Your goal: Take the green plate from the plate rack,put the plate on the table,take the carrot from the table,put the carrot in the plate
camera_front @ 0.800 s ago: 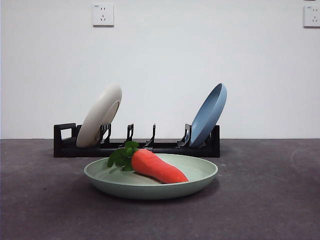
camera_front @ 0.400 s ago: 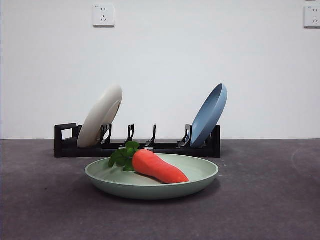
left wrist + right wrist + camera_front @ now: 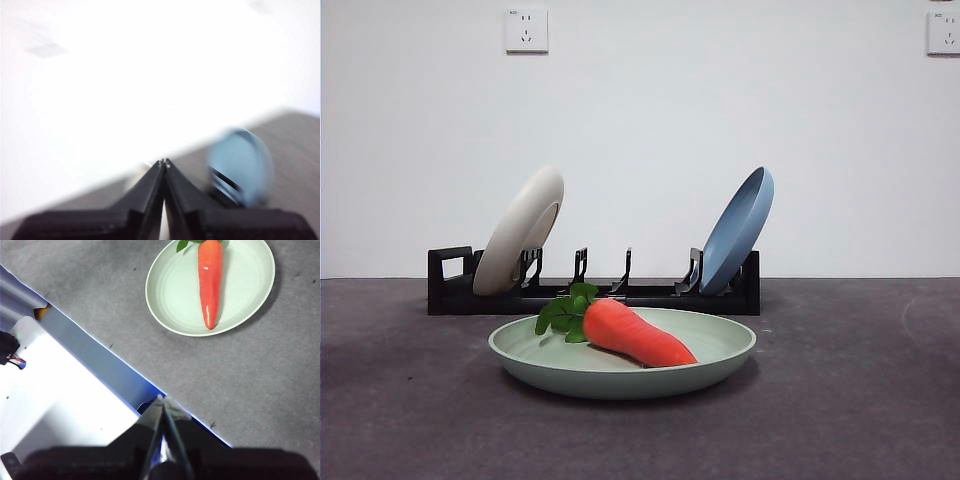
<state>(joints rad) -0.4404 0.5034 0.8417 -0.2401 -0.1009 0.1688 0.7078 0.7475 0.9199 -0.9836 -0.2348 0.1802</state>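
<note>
Carrot (image 3: 638,334) lies in green plate (image 3: 715,360) on table (image 3: 860,400); my left gripper (image 3: 164,163) and right gripper (image 3: 163,399) pinched closed, empty; I should park clear.

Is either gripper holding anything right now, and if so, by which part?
Nothing is held. The left gripper and right gripper are both shut on nothing, away from the work. The carrot lies free in the green plate.

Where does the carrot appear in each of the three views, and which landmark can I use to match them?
Front view: the carrot lies in the green plate, low centre.
Left wrist view: not in it.
Right wrist view: the carrot lies in the green plate, at the top.
Shared landmark: the green plate.
</note>
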